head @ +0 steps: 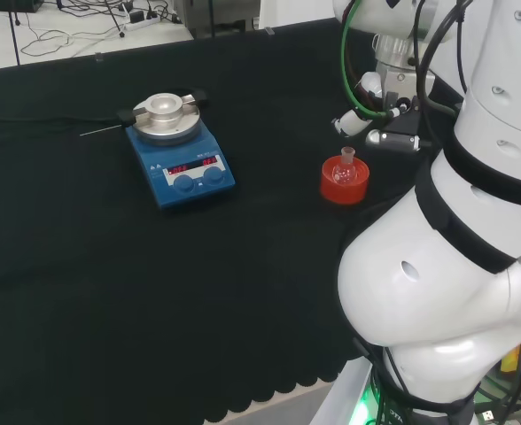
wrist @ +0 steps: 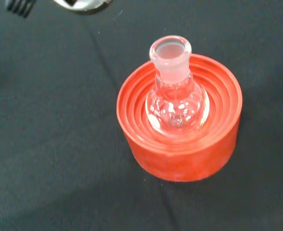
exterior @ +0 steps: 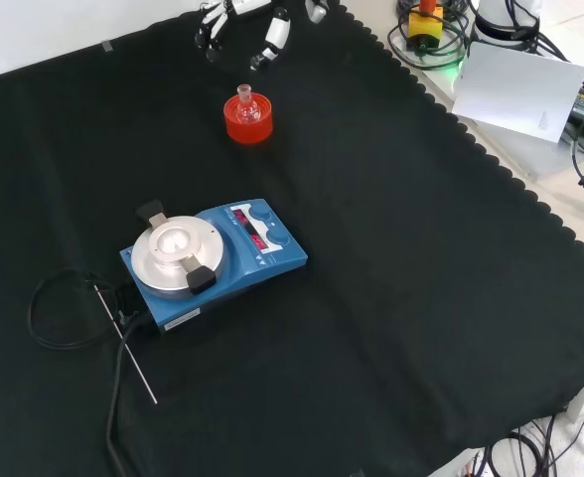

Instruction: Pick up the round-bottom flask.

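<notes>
A small clear round-bottom flask (head: 346,164) (exterior: 245,100) (wrist: 176,98) stands upright in a red ribbed ring stand (head: 343,184) (exterior: 249,123) (wrist: 180,154) on the black cloth. Its neck is open and it looks empty. The hand (head: 371,115) (exterior: 242,25) hovers just above and beyond the flask, apart from it. Its black-tipped fingers (exterior: 271,36) hang relaxed and spread, with nothing between them. In the wrist view the flask sits close below the palm.
A blue hotplate stirrer (head: 182,164) (exterior: 218,256) with a round metal top stands to the left in the head view, with a thin metal rod (exterior: 125,343) and black cable (exterior: 49,313) beside it. The cloth's scalloped edge (exterior: 491,164) runs along the right of the front view.
</notes>
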